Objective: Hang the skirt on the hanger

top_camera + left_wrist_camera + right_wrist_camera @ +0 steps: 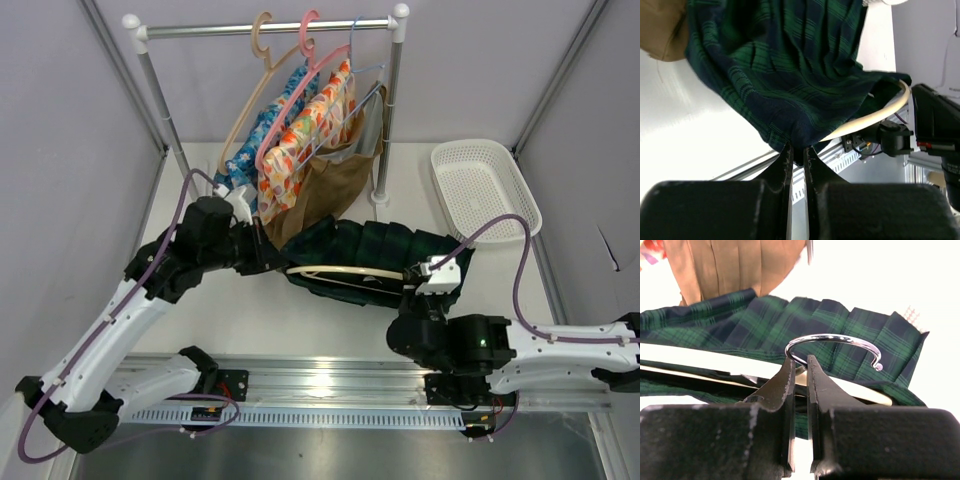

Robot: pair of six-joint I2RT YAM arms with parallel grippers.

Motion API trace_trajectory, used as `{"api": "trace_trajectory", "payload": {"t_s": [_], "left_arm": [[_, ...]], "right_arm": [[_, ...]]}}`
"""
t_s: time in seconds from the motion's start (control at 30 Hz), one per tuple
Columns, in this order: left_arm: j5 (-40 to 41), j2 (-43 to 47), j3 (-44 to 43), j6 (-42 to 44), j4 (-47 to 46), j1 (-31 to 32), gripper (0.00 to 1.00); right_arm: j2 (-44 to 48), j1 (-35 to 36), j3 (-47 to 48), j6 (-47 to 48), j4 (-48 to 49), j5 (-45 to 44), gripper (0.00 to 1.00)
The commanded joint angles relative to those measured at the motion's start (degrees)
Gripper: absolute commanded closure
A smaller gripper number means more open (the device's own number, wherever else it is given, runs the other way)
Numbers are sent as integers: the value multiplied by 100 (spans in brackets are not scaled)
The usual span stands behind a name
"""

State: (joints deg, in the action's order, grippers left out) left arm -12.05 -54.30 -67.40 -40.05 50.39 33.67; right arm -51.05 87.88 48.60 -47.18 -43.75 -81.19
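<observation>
From above, the skirt (360,245) is being held spread above the table (250,320) between left gripper (268,256) and right gripper (414,282), the hanger (340,268) lying along it, likely for threading. At the left wrist, the skirt's edge is being pinched between clenched fingers. At the right wrist, the hook (835,339) is being clamped at its base, skirt just behind.

You are working in a robotics lab cell, not a home. A bare white worktop (300,320) is sitting boxed in by pale grey wall panels (60,150) in metal framing. A left arm (120,330) and a right arm (560,355) are standing on an aluminium rail (330,375) along its near edge. A small clothes rack (200,31) is standing at the far edge, and a white perforated basket (480,190) is lying in the far right corner.
</observation>
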Motion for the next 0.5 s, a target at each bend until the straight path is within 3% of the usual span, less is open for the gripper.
{"api": "trace_trajectory", "payload": {"t_s": [0.0, 0.47], "left_arm": [[54, -159, -555, -99, -117, 359, 100], [406, -599, -1733, 252, 849, 483, 100]], "right_arm": [[279, -148, -237, 2439, 1438, -3, 100], [517, -561, -184, 3390, 2028, -90, 100]]}}
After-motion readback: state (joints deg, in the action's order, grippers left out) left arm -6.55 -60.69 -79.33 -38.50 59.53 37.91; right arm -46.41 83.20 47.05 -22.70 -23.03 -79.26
